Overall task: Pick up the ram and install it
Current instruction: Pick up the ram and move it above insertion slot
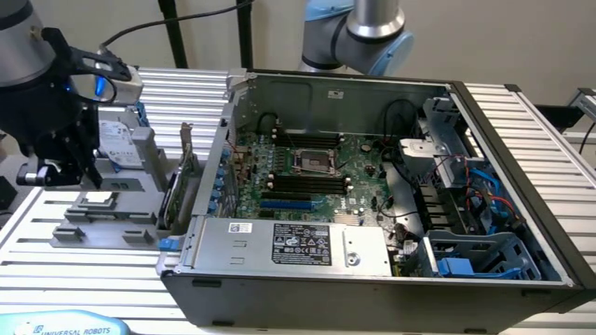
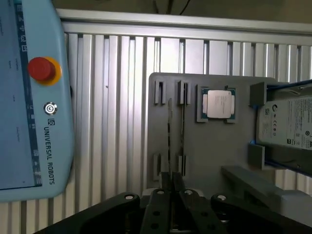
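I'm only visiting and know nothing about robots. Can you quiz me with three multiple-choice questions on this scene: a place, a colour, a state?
1. Where is the square chip? A on the gray tray; B on the floor; C in a drawer.
2. The button on the pendant is: A green; B red; C blue.
3. The fingers are: A spread wide; B shut on the ram; C folded away.
Answers: 1 A, it sits in a tray pocket; 2 B, plainly red; 3 B, the thin ram runs between them.
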### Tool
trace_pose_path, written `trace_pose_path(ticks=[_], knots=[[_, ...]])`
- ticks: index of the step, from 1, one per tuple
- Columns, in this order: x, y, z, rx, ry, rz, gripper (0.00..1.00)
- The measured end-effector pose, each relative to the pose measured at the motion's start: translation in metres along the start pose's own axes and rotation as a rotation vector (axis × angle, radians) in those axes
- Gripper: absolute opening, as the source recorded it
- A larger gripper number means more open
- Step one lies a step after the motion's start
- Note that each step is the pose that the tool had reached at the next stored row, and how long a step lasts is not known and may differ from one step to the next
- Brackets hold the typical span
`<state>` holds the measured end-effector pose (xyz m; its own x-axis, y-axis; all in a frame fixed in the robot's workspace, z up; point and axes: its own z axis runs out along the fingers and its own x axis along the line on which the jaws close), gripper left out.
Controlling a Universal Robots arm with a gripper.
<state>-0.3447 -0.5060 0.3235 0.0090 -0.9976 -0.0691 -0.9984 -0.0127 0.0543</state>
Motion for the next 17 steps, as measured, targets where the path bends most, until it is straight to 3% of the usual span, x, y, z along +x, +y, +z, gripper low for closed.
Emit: trace_pose_path(ticks=[13,17], knots=[[-0.004,-0.0456,-0.0615,-0.0031,-0.0004,0.0,0.14],[-0.005,-0.0627,-0.0767,-0.0041,-0.0037,0.0,0.14]])
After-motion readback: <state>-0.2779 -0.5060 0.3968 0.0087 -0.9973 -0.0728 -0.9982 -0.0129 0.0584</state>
